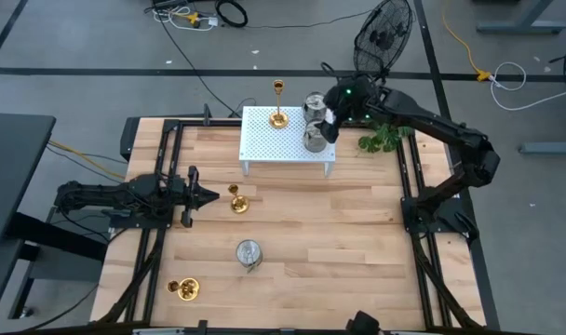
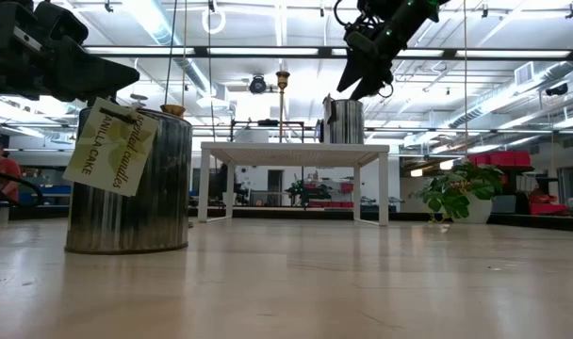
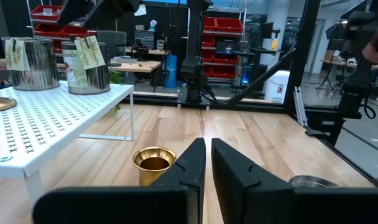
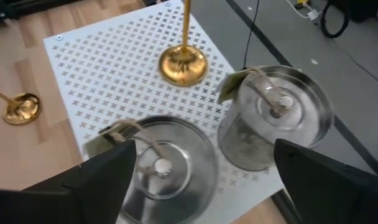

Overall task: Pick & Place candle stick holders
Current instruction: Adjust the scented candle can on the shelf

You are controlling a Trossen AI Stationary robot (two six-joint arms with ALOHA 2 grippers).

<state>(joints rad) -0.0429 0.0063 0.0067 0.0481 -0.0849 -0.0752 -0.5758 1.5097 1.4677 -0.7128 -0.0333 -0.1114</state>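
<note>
Right gripper [image 1: 328, 124] hangs wide open over two upright silver holders [image 1: 314, 137] at the rack's [image 1: 264, 149] three o'clock edge; left gripper [image 1: 208, 195] is pinched shut.

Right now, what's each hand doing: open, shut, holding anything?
Left hand: shut, empty, beside a gold holder.
Right hand: open, holding nothing, above two silver holders on the white rack.

The white perforated rack [image 1: 274, 149] stands directly beneath the right claw [image 1: 322, 126] and spreads away from it toward the left side of the wooden table [image 1: 339, 233]. The green leafy plant [image 1: 381, 138] lies just beside the claw, to its right. A black floor fan [image 1: 384, 33] stands beyond the claw, off the table's far edge.
</note>
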